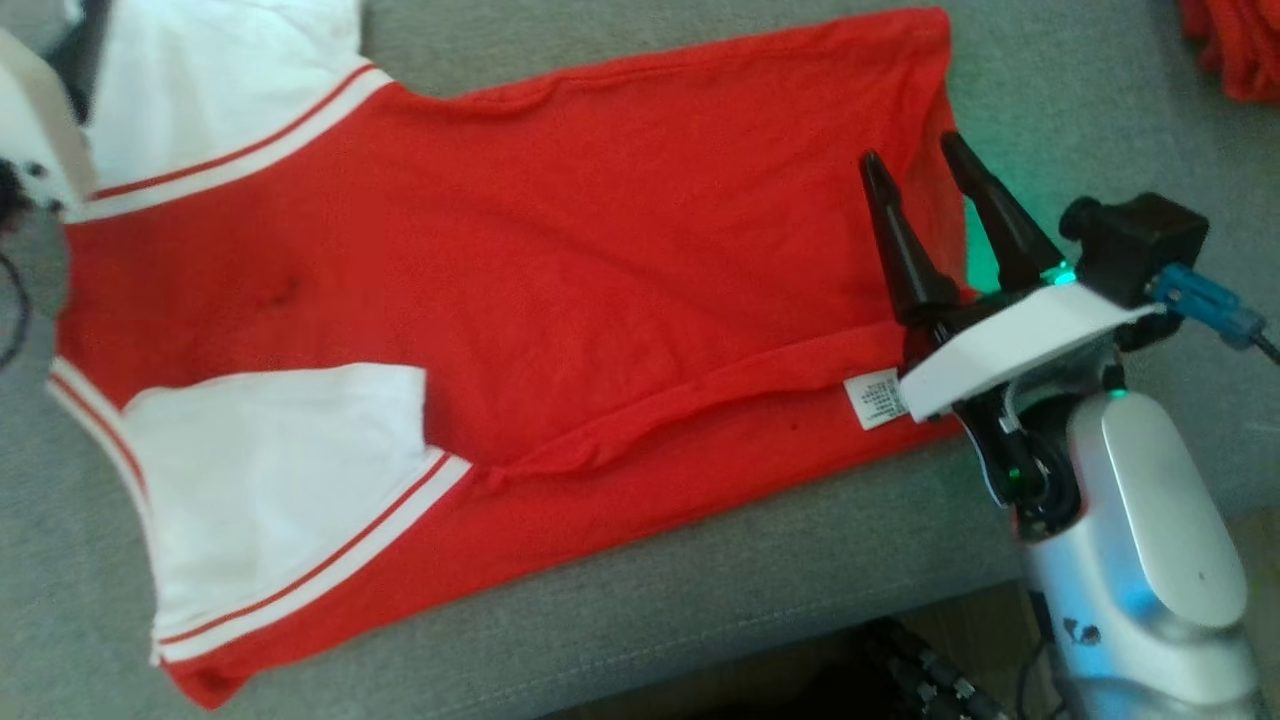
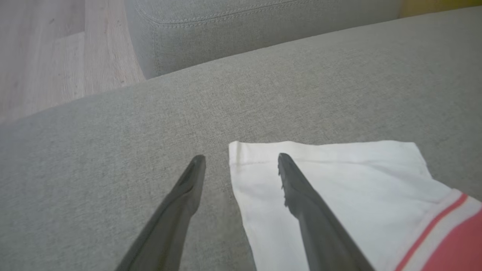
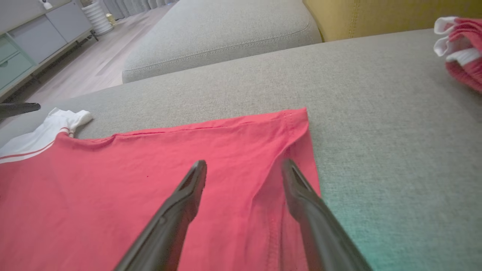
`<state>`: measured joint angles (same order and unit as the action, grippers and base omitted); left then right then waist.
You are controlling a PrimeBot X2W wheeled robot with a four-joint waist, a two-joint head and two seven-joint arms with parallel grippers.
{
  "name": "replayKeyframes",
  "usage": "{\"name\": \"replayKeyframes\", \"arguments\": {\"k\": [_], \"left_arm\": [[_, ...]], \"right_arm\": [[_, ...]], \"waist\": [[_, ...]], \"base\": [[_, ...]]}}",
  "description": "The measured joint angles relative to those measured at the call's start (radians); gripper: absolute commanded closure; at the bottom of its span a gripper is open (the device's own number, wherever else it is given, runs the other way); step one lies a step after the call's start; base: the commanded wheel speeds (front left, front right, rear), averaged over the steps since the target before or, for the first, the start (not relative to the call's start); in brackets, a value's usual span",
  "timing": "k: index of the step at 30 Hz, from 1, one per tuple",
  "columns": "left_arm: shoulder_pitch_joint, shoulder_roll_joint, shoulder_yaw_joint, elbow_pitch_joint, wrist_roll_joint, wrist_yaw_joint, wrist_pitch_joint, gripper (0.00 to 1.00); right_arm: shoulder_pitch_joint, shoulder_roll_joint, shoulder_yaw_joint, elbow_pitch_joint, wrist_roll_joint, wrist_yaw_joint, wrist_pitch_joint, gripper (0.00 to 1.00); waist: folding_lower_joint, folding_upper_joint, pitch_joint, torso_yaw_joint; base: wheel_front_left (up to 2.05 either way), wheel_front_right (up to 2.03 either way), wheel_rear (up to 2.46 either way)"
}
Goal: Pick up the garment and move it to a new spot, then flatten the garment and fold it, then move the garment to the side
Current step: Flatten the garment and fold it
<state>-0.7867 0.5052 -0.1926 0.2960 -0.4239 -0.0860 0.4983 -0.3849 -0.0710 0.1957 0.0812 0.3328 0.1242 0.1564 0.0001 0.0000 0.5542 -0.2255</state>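
Left: the left gripper (image 2: 241, 157) is wide open and empty. One finger is over the white sleeve (image 2: 339, 188), the other over bare cushion (image 2: 113, 150). We judge it is set to pinch the sleeve edge.

Middle: the shirt (image 1: 560, 260) lies spread flat on the cushion, its near side apparently folded in.

Right: the right gripper (image 1: 908, 148) is also wide open and empty, poised at the hem. We cannot tell whether it touches.

Far right: a red pile (image 1: 1235, 45) sits well apart.
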Motion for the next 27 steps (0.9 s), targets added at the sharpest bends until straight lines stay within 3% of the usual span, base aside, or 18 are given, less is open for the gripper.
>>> {"name": "replayKeyframes", "arguments": {"k": [10, 11, 13, 14, 15, 27], "left_arm": [[-0.059, 0.026, 0.014, 0.094, 0.0, 0.026, 0.037, 0.0], [-0.063, 0.03, 0.013, 0.097, 0.0, 0.026, 0.039, 0.07], [-0.068, 0.031, 0.012, 0.099, 0.0, 0.025, 0.046, 0.53], [-0.07, 0.031, 0.009, 0.1, 0.0, 0.024, 0.046, 0.65], [-0.07, 0.031, 0.005, 0.1, 0.0, 0.024, 0.047, 1.0], [-0.08, 0.018, -0.053, 0.068, -0.001, -0.006, 0.018, 1.0]], "right_arm": [[-0.038, 0.001, 0.028, 0.011, 0.011, 0.0, -0.038, 0.0], [-0.038, 0.001, 0.028, 0.011, 0.011, 0.0, -0.038, 0.0], [-0.038, 0.0, 0.026, 0.011, 0.011, 0.0, -0.038, 0.0], [-0.04, -0.002, 0.025, 0.011, 0.011, 0.0, -0.038, 0.0], [-0.044, -0.005, 0.025, 0.011, 0.01, 0.0, -0.038, 0.0], [-0.226, -0.151, 0.057, 0.061, -0.07, 0.0, 0.088, 0.0]], "waist": [[0.0, 0.0, 0.045, -0.056], [0.0, 0.0, 0.046, -0.058], [0.0, 0.0, 0.047, -0.06], [0.0, 0.0, 0.046, -0.058], [0.0, 0.0, 0.045, -0.056], [0.0, 0.0, 0.012, -0.001]], "base": [[0.0, 0.0, 0.0], [0.0, 0.0, 0.0], [0.0, 0.0, 0.0], [0.0, 0.0, 0.0], [0.0, 0.0, 0.0], [0.0, 0.0, 0.0]]}}
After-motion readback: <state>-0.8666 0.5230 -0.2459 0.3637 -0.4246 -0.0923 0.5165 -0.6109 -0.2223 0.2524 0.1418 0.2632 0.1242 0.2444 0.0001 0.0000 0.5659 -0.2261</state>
